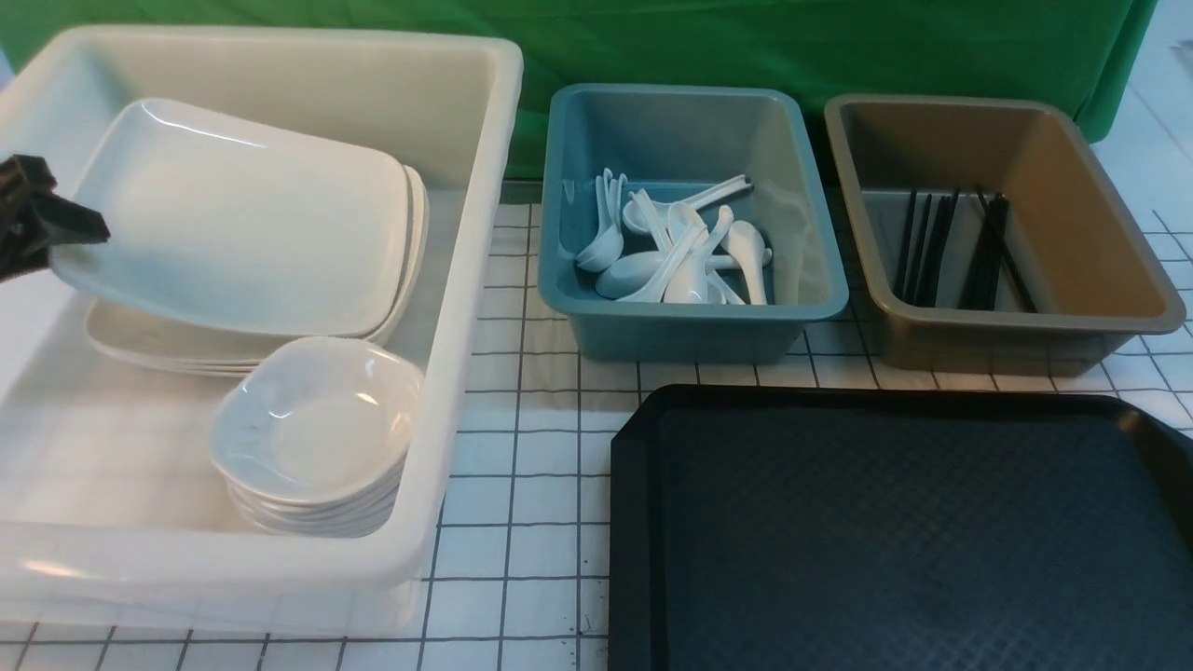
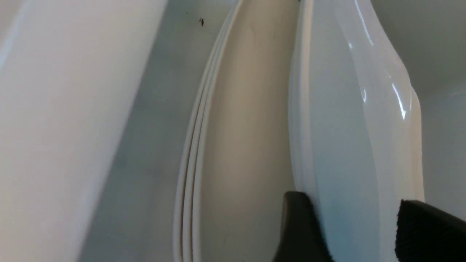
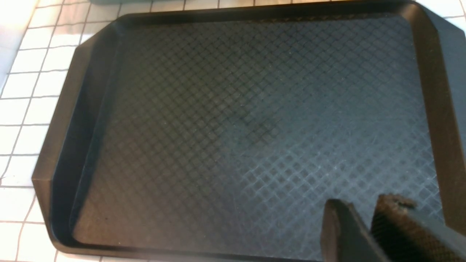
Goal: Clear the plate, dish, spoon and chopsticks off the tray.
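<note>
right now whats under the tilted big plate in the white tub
A stack of similar white plates lies under the plate, inside the white tub. The stack's middle and the tub floor beneath it are covered.

The left gripper (image 2: 351, 203) was black all over and ended in two blunt parts. Its smooth finger (image 2: 302, 229) had a rounded tip and a faint sheen, and its padded finger (image 2: 426, 233) was matte with a fuzzy, grainy surface. In the front view it showed as angular, hard-edged black plates. The right gripper (image 3: 364, 202) was of the same dark make. It had a plain finger (image 3: 340, 233), flat-faced and wedge-shaped, and a textured finger (image 3: 400, 229) with fine cross-hatching and a worn, brownish, ragged tip.
</note>
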